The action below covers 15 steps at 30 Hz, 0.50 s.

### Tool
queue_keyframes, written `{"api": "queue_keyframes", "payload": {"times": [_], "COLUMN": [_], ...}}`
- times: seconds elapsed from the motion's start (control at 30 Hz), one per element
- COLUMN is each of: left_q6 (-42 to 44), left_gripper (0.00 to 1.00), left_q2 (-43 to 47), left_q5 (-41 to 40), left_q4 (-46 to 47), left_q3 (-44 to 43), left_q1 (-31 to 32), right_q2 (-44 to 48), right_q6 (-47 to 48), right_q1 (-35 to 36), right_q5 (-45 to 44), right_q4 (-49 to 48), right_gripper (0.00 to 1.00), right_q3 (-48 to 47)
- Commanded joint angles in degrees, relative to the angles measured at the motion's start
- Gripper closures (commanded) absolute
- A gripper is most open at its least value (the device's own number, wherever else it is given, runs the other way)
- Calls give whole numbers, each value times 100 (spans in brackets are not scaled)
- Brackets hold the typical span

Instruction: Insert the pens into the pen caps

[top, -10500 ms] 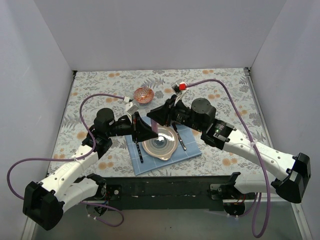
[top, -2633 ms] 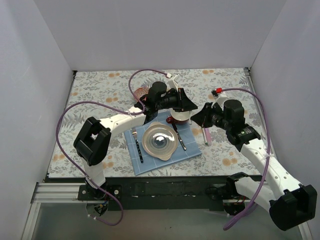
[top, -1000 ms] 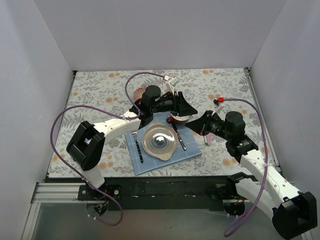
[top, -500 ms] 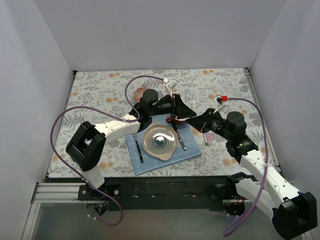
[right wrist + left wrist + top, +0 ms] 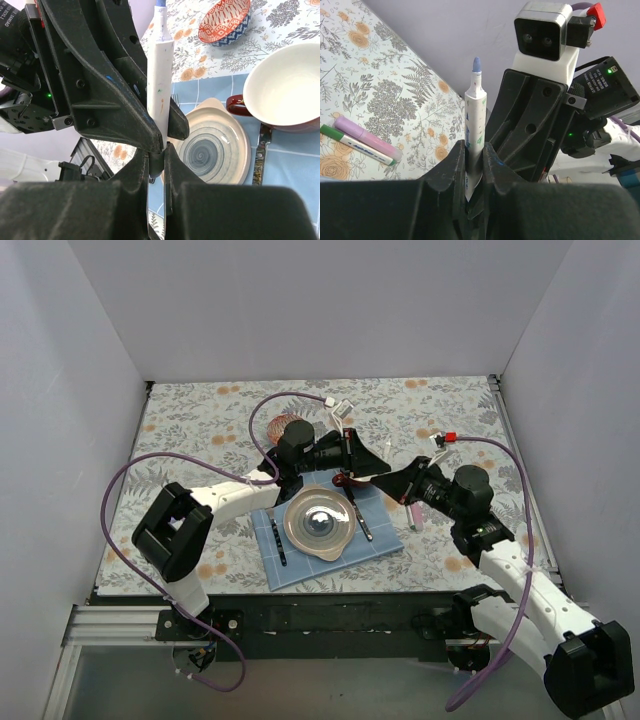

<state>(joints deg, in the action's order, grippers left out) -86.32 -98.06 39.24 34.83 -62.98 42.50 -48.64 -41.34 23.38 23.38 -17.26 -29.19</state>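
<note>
The left jaws are closed on the white pen (image 5: 474,120), its bare tip pointing out beyond them. The right jaws sit nearly shut at its lower end; what they grip, I cannot tell. Two pinches crowding one end could twist the pen loose.

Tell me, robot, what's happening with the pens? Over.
Left gripper shut on white pen, uncapped. Right gripper close by it, grip unclear. Pink pen, green-ended pen lying on table.

White pen (image 5: 161,75) tip cut off at top edge, R wrist view (butt hidden btwn L fingers (image 5: 451,170)).
</note>
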Motion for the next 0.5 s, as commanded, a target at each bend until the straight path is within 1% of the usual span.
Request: {"api": "queue_keyframes", "payload": {"times": [0.0, 0.03, 0.1, 0.23, 0.3, 0.47], "left_q6": [-139, -130, 19, 309, 466, 827], "left_gripper": [100, 100, 100, 100, 100, 100], "left_q2": [120, 138, 260, 515, 630, 1147], "left_q5": [206, 172, 93, -189, -347, -900], "left_q4": [261, 226, 34, -415, -634, -1179], "left_q3": [-21, -13, -21, -82, -92, -83], "left_q1": [57, 57, 57, 4, -5, -57], "right_q2": [-58, -49, 39, 267, 416, 803], "right_q6": [-5, -14, 12, 222, 424, 469], "right_q1": [18, 18, 18, 27, 18, 27], "right_q5": [202, 237, 264, 492, 510, 502], "right_q4": [-349, -340, -191, 195, 572, 785], "right_gripper": [91, 79, 70, 47, 46, 45], "right_q3": [62, 97, 115, 273, 335, 686]}}
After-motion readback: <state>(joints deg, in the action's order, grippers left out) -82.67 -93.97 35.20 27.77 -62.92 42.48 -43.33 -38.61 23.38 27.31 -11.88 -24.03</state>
